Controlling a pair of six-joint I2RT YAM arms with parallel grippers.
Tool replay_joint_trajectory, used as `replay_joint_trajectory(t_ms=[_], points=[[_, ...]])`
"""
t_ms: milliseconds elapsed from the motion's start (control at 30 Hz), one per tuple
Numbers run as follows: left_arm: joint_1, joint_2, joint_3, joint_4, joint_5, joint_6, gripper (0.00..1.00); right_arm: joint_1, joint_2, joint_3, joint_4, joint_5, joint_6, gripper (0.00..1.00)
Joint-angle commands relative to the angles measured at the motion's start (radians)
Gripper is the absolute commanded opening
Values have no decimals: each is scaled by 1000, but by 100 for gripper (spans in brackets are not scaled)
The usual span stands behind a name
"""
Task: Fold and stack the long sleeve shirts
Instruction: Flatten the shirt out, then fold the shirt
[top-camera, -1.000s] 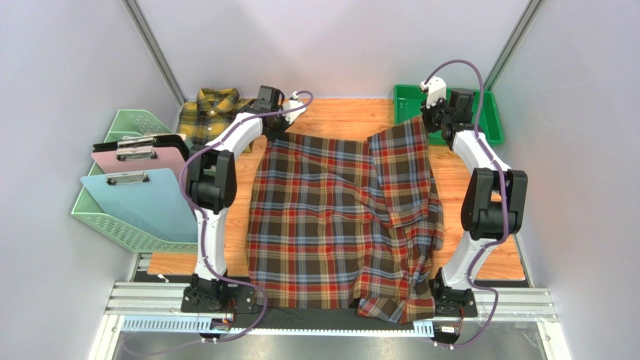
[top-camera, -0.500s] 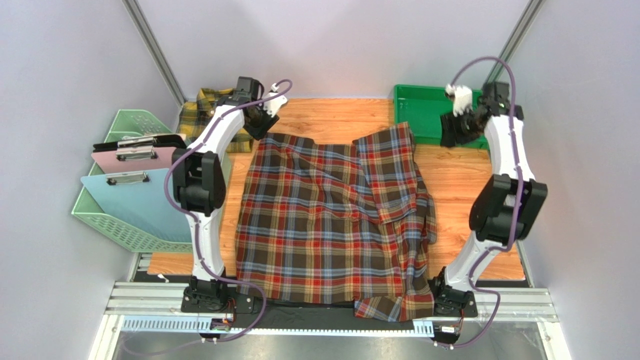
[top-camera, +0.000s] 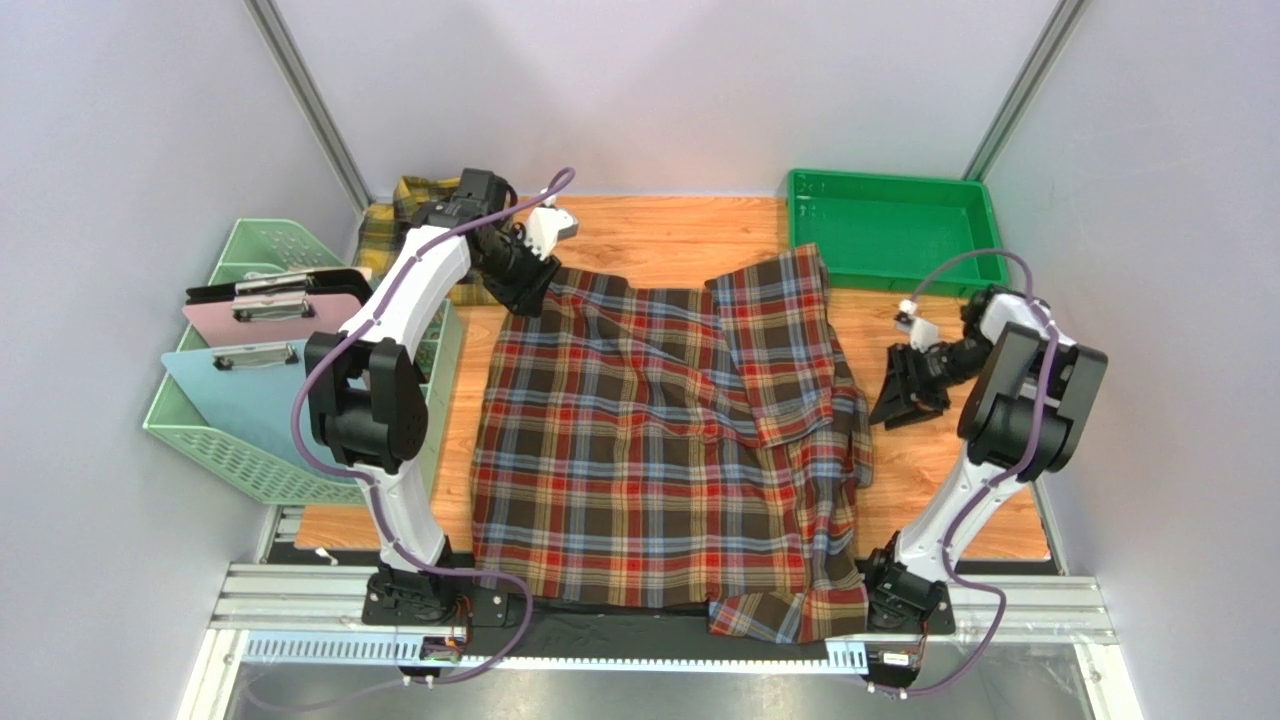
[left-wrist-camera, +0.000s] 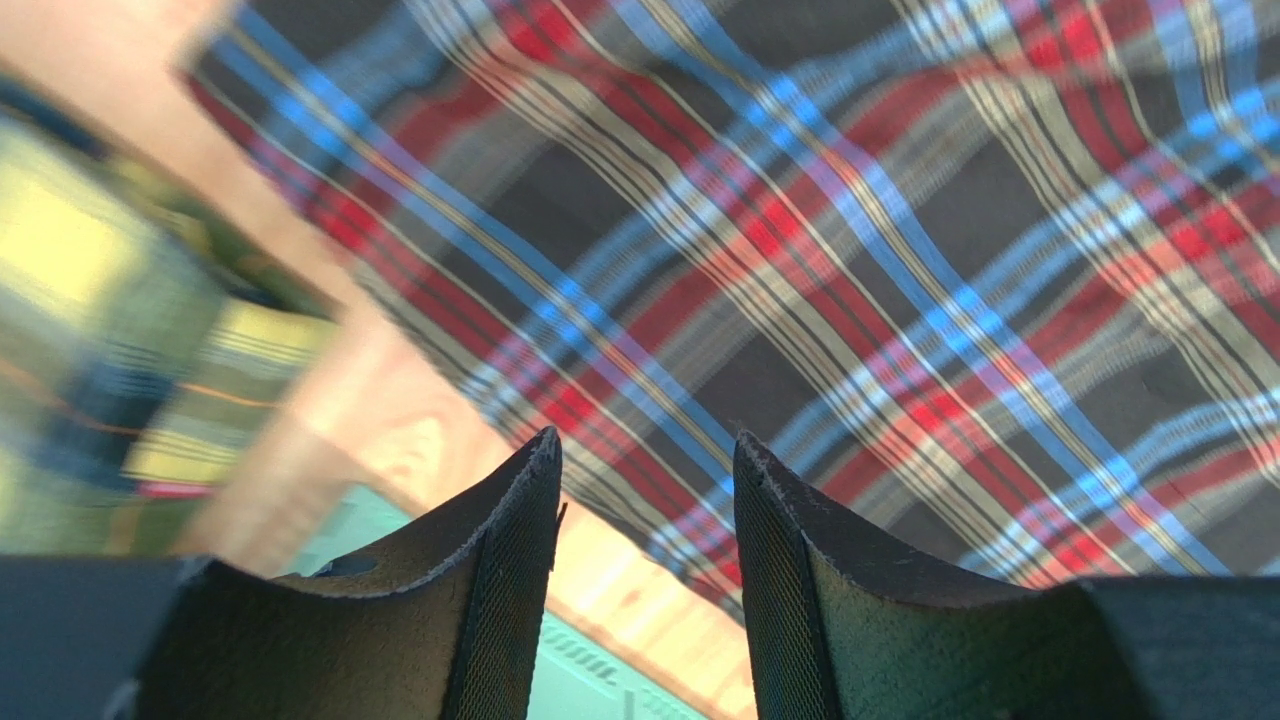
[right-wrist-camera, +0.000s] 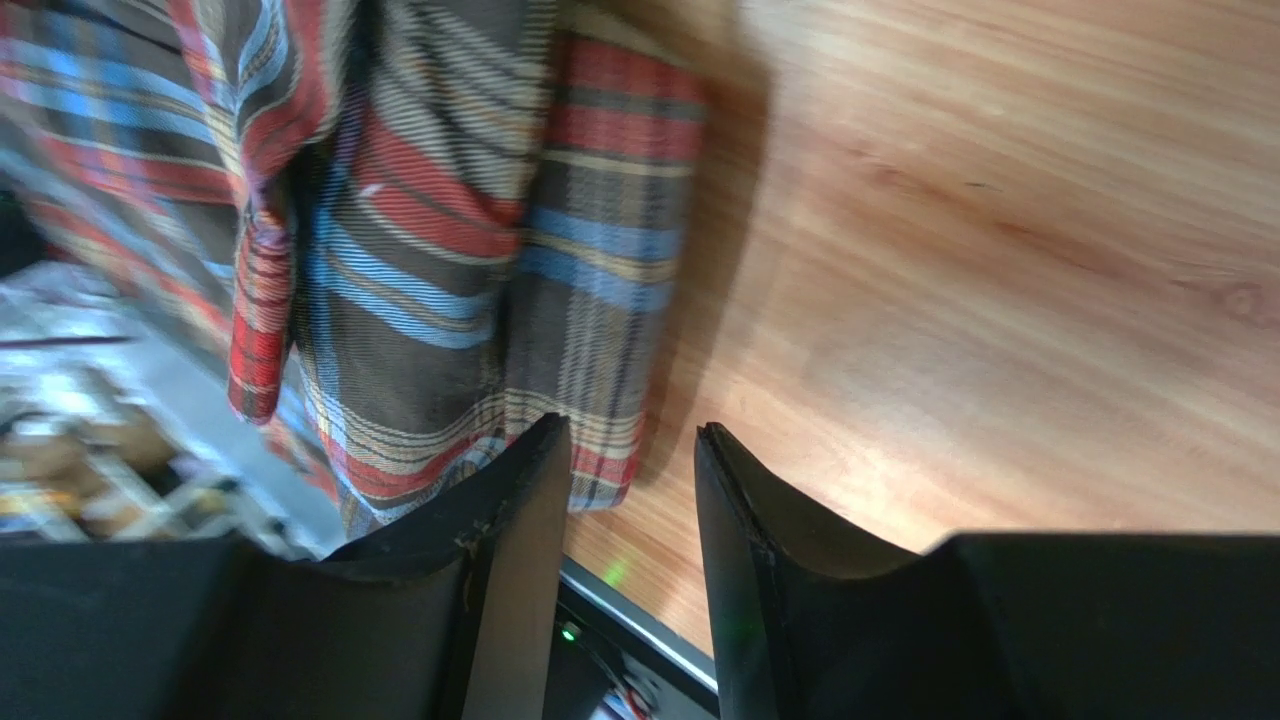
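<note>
While the red shirt (top-camera: 646, 450) lay on the counter (top-camera: 676, 233), its corner sat under the left hand (left-wrist-camera: 646, 450), spread and empty. The right hand (right-wrist-camera: 631, 435) beside it was spread and empty too.

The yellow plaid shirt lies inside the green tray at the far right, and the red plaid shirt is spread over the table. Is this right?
Not quite. The top external view shows the yellow plaid shirt at the far left corner of the table, partly behind the left arm, not inside the green tray. The red plaid shirt is indeed spread over the table.
</note>
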Motion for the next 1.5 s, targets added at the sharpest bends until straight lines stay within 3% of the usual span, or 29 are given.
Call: replay_joint_trajectory(t_ms=[0, 167, 433, 533, 567, 633, 767, 867, 967, 1033, 1067, 1167, 1333, 1467], points=[[1, -53, -45, -30, 46, -1, 52, -99, 94, 47, -43, -248, -79, 41], [1, -83, -105, -21, 20, 28, 52, -104, 149, 30, -49, -345, -124, 46], [1, -73, -86, -31, 20, 18, 51, -107, 222, 11, 5, -397, -96, 45], [1, -45, -63, -50, 26, 12, 51, -115, 234, 21, -7, -411, -113, 26], [1, -41, -54, -54, 29, 12, 51, -124, 228, 22, -12, -406, -113, 12], [1, -28, -37, -74, 48, 10, 51, -144, 196, 22, -18, -373, -101, 0], [-24, -17, -45, -108, 77, 16, 51, -199, 81, 34, 43, -210, -12, 0], [-62, -22, -100, -103, 52, 16, 51, -207, -33, 37, 129, 12, 18, 0], [-79, -19, -160, -59, -3, -25, 48, -184, -64, 57, 137, 91, 14, 0], [-79, -1, -175, -44, -12, -42, 47, -161, -45, 99, 58, 103, -4, 14], [-79, 8, -174, -47, -18, -47, 46, -144, -45, 109, 31, 100, -6, 38], [-79, 12, -161, -48, -12, -44, 46, -139, -86, 151, -23, 79, -4, 58], [-71, 10, -92, -50, 22, -45, 47, -109, -134, 215, -101, -16, 28, 59], [-56, 51, -13, -31, 51, -47, 50, -15, -128, 133, -80, -99, 116, 57]])
